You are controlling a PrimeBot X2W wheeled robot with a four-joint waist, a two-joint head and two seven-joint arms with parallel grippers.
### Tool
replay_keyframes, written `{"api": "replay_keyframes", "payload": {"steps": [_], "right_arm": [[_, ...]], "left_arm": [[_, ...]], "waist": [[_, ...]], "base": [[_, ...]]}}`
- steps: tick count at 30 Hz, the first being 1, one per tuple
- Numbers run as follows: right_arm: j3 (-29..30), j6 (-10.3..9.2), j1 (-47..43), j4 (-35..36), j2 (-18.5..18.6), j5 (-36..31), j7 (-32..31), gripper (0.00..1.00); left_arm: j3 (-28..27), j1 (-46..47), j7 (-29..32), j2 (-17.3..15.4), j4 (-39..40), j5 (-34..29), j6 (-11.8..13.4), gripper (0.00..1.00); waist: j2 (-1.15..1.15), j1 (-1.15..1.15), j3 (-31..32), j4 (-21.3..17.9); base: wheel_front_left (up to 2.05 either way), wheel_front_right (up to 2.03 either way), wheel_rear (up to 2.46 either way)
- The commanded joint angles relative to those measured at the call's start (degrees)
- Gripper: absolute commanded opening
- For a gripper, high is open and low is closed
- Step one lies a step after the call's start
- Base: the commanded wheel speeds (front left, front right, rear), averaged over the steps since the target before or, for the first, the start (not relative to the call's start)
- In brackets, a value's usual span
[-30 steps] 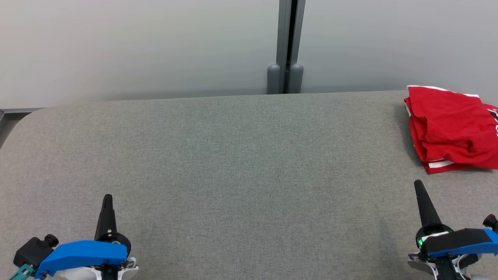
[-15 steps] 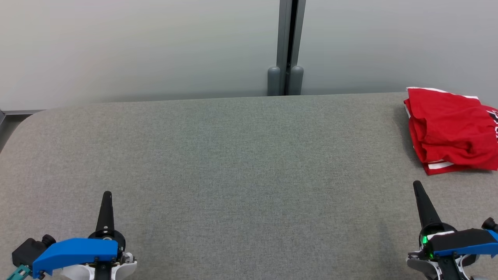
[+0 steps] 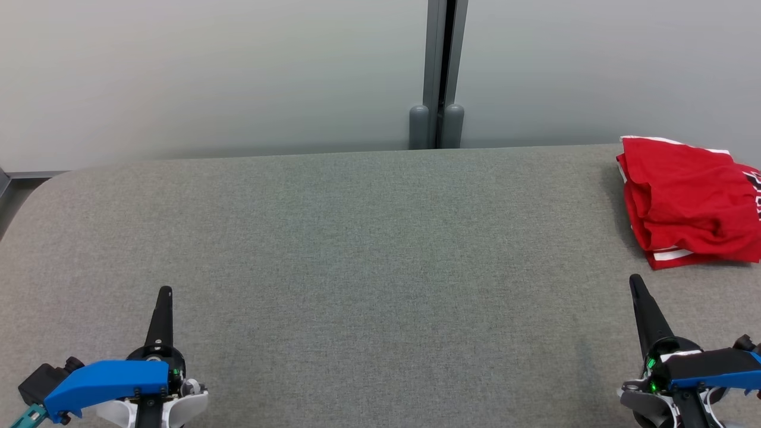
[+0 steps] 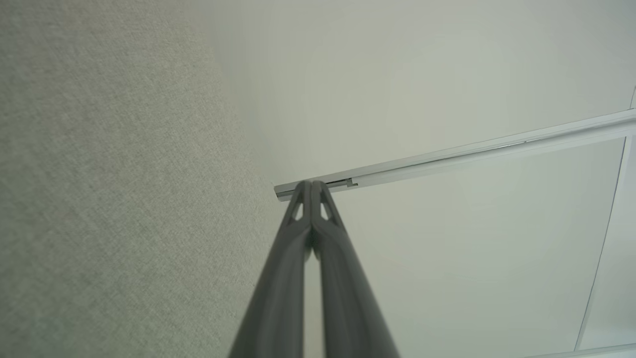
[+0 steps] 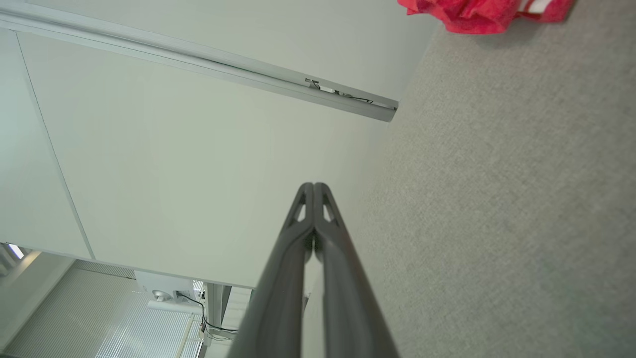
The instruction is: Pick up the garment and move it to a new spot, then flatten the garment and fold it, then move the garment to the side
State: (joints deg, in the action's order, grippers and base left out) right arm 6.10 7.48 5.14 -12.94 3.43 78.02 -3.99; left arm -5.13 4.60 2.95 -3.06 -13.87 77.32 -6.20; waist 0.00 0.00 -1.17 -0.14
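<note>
The garment (image 3: 689, 199) is red with white trim and lies bunched and roughly folded at the table's far right edge; a strip of it also shows at the top of the right wrist view (image 5: 477, 12). My right gripper (image 3: 635, 280) is shut and empty, its tips a short way in front of the garment (image 5: 313, 186). At the lower left of the head view, far from the garment, my left gripper (image 3: 164, 291) is shut with nothing in it (image 4: 311, 184).
The grey felt-covered table (image 3: 368, 249) spans the head view, with a rounded corner at the far left. A pale partition wall with a grey vertical post (image 3: 437, 71) stands right behind the table's back edge.
Both grippers have barely moved from their places. The head view itself has tilted a little, shifting the table and garment downward. The garment lies as before.
</note>
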Motion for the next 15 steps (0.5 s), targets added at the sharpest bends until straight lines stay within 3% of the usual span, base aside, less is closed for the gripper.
{"api": "replay_keyframes", "payload": {"steps": [1, 15], "right_arm": [[0.2, 0.02, 0.9, 0.1, -0.2, 1.5, -0.4, 0.00], [0.4, 0.02, 1.1, -0.5, -0.4, 7.6, -1.4, 0.00]], "left_arm": [[-0.5, 0.9, 0.4, 0.0, 0.2, 1.4, -0.5, 0.00], [-1.0, 1.5, 2.0, 0.1, 0.0, 8.0, -1.0, 0.00]], "waist": [[0.00, 0.00, 0.0, 0.0], [0.00, 0.00, 0.5, 0.1]], "base": [[0.00, 0.00, 0.00], [0.00, 0.00, 0.00]]}}
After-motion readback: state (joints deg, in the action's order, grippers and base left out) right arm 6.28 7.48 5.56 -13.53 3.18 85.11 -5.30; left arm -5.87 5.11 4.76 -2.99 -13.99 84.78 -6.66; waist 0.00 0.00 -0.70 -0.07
